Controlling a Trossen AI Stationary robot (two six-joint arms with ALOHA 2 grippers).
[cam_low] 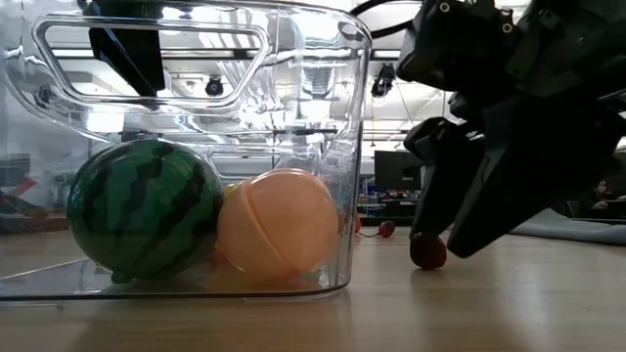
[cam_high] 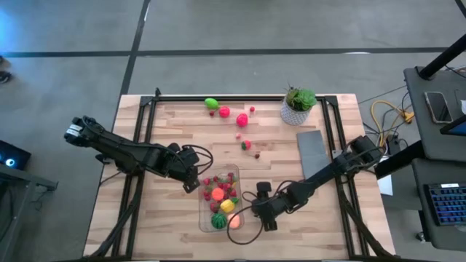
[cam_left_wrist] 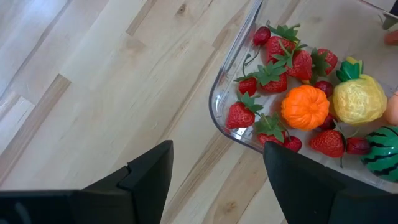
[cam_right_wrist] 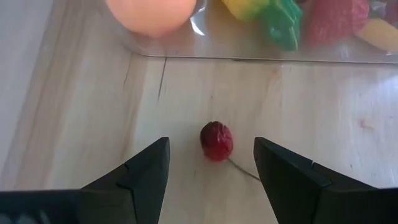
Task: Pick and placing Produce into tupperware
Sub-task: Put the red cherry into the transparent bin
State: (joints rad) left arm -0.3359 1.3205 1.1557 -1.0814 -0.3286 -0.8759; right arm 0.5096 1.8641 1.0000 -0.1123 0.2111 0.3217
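The Produce is seen mostly gathered inside the tupperware [cam_high: 219, 199], which stands on the wooden table [cam_high: 153, 138] near its front edge, between the two arms. The right gripper [cam_right_wrist: 210, 163] is held low just beside the container, its fingers spread wide and empty on either side of a small dark red cherry [cam_right_wrist: 216, 140] lying on the wood. The left gripper [cam_left_wrist: 214, 171] is poised at the container's opposite corner, likewise wide open and holding nothing. Within the clear walls, a striped watermelon [cam_low: 145, 207] and a pale orange peach [cam_low: 278, 223] are seen touching, along with strawberries [cam_left_wrist: 240, 115], an orange [cam_left_wrist: 305, 106] and a yellow fruit [cam_left_wrist: 359, 98]. Farther back, loose pieces [cam_high: 224, 111] are scattered near a potted plant [cam_high: 298, 105] and a grey slab [cam_high: 312, 148]. No writing can be read.
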